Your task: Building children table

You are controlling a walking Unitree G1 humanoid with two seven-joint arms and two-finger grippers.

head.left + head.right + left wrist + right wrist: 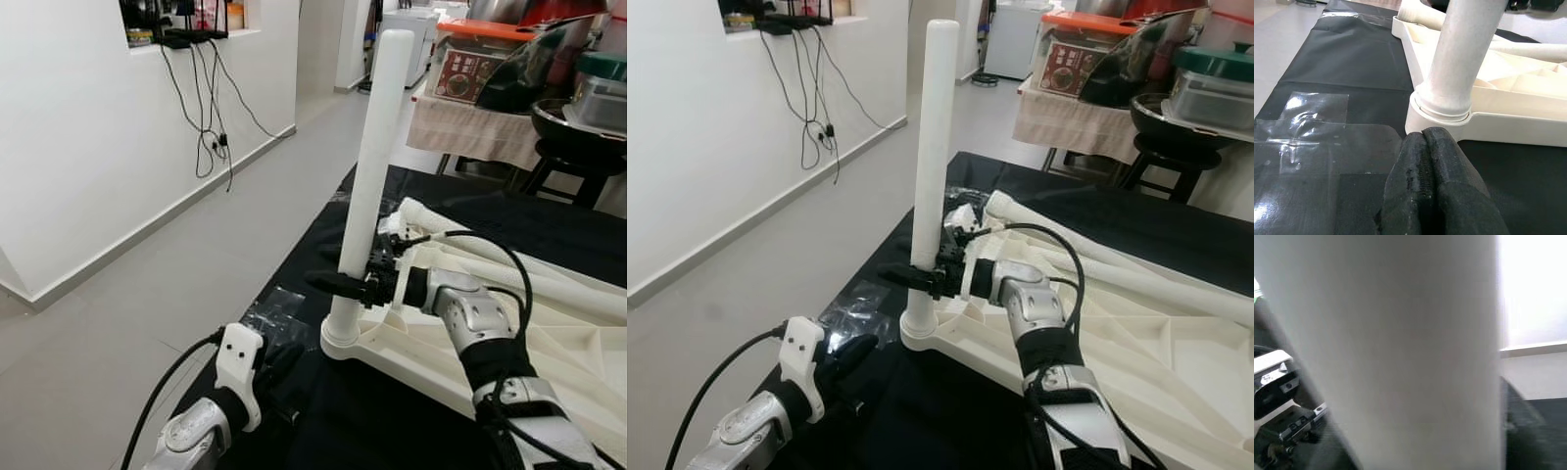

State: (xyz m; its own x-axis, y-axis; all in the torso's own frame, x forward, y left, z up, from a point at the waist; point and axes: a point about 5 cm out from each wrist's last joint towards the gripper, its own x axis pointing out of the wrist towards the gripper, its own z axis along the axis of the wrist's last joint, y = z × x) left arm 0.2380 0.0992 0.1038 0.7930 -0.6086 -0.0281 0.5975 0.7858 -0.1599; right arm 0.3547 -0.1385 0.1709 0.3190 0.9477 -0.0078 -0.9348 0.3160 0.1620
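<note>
A white children's table top (549,357) lies upside down on a black mat (333,411). One white table leg (377,147) stands upright in the near left corner socket (343,338). My right gripper (345,285) is shut around this leg low down, just above the socket, and the leg (1400,352) looms very close in the right wrist view. My left gripper (1423,134) is shut with nothing in it, low over the mat, a short way in front of the corner socket (1442,110). Two more white legs (509,259) lie across the table top.
Clear plastic wrap (274,308) lies on the mat by the left gripper. Grey floor and a white wall with hanging cables (206,108) are to the left. A cloth-covered table with boxes and pots (509,88) and a black stool (573,157) stand behind.
</note>
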